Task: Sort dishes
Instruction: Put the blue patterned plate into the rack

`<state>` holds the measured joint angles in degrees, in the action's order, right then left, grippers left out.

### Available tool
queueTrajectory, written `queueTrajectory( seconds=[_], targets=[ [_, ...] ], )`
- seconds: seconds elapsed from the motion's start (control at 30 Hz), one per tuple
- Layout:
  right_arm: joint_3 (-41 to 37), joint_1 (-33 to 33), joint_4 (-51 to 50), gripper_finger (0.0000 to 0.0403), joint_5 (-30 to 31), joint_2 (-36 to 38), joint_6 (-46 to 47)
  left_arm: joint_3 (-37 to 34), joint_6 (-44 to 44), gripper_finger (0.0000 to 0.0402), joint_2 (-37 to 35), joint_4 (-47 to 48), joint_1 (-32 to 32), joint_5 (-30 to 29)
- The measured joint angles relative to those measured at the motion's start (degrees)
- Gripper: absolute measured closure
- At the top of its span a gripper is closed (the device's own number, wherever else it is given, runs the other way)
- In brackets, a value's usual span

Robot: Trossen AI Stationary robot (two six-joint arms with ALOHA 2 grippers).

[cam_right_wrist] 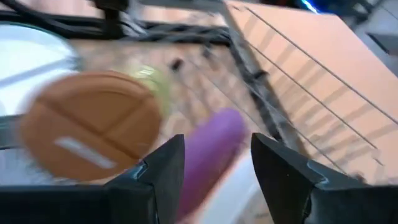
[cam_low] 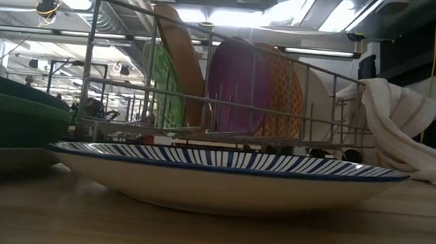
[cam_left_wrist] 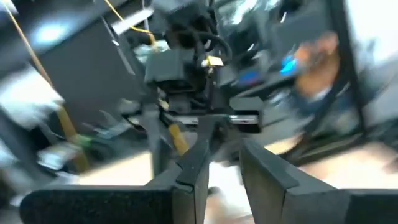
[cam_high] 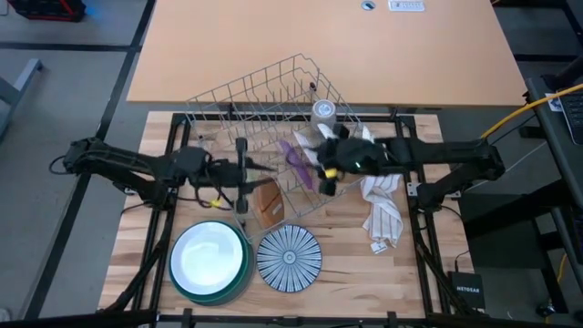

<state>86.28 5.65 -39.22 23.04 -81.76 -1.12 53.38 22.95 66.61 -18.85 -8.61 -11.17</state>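
Presently my right claw (cam_right_wrist: 214, 171) stands open over the purple plate (cam_right_wrist: 208, 155) upright in the wire rack (cam_high: 273, 91). My left claw is slightly open and empty beside the brown plate (cam_high: 271, 205).

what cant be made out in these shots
- Left gripper, high view: too small to see whether it holds anything; only its wrist view shows it empty.
- Brown plate, right wrist view: motion blur hides its resting point.
- Orange-patterned plate, low view: mostly behind the purple plate and the wire rack.
- Green stack, low view: cut off by the edge.
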Motion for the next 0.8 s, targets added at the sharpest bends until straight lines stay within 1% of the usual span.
queueTrajectory(
  seconds=[0.07,0.1,0.2,0.3,0.47,0.57,0.63,0.73,0.8],
  targets=[
    [0.00,3.91,0.00,0.0212,-0.10,0.28,2.17,0.03,-7.76,0.0321,0.25,1.13,-2.86,1.09],
    [0.00,5.96,-0.13,0.0212,-0.16,0.27,2.99,0.04,-10.04,0.0321,0.75,1.90,-4.36,2.01],
    [0.00,12.23,-1.00,0.0212,-0.19,0.05,5.71,0.05,-12.19,0.0321,2.45,7.45,-9.60,3.51],
    [0.01,18.23,-1.97,0.0212,0.12,-0.79,8.68,0.05,-14.67,0.0321,5.72,9.87,-15.36,3.56],
    [0.00,26.16,-2.61,0.0212,1.25,-3.68,14.90,0.05,-17.00,0.0321,14.47,7.87,-23.55,3.16],
    [0.02,29.77,-2.98,0.0212,2.66,-7.45,18.96,0.09,-17.49,0.0321,20.60,4.68,-27.21,1.54],
    [0.02,31.61,-2.94,0.0212,2.95,-10.32,21.37,1.29,-16.75,0.0321,24.54,4.38,-28.93,-0.07],
    [0.02,33.77,-2.91,0.0212,3.00,-15.29,24.77,5.30,-16.01,0.0321,30.08,7.59,-30.86,-2.73],
    [0.01,35.16,-2.87,0.0212,3.03,-18.80,25.17,8.57,-15.20,0.0321,33.02,12.05,-31.86,-3.73]
  ],
)
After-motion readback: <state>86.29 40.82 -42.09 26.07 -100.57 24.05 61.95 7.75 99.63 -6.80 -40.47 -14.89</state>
